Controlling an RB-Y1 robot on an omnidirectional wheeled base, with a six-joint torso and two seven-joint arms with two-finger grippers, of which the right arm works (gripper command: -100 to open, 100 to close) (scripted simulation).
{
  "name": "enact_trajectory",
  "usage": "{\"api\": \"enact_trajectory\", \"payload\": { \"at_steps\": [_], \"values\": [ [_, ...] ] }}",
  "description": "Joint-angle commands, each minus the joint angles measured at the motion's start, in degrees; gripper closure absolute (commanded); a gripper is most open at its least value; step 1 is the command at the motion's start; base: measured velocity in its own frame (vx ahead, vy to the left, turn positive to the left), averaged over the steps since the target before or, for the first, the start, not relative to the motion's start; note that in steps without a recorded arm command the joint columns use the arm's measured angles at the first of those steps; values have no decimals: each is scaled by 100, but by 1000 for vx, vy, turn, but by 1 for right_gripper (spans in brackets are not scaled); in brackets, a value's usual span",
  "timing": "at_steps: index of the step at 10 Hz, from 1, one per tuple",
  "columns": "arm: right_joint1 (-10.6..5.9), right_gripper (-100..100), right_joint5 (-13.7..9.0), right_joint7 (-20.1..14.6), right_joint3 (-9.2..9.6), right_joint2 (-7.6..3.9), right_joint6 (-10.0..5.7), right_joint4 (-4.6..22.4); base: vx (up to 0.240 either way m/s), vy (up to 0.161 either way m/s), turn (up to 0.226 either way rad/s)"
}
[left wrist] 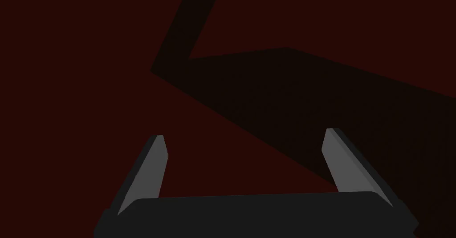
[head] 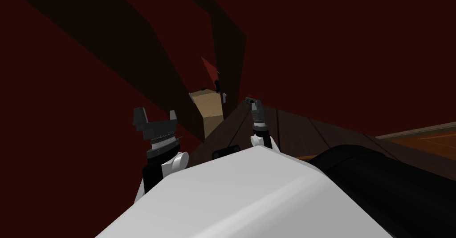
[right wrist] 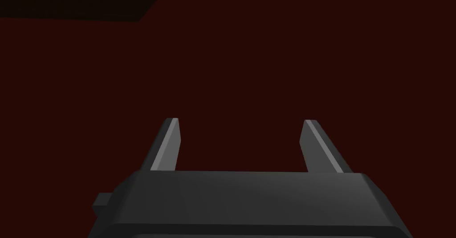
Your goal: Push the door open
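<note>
Just beyond my right tool (head: 252, 101), spread open, the dark door (head: 229, 66) stands ajar; my left tool (head: 156, 115) is likewise spread. I judge a steady push beside the handle (head: 218, 86), far from the hinge, best.

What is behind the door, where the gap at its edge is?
Past the edge of the door a tan surface shows, with a small red patch above it. The door covers the rest, so I cannot tell what they are.
</note>
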Motion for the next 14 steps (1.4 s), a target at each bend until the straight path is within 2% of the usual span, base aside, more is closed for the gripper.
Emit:
{"api": "enact_trajectory", "payload": {
  "at_steps": [1,10,14],
  "values": [
    [-111,-100,31,-71,13,-47,0,175,53,-22,29],
    [-939,-100,257,-600,106,-312,-3,1478,86,-55,44],
    [-1381,-100,378,-883,156,-423,-5,2167,84,-75,51]
  ]
}}
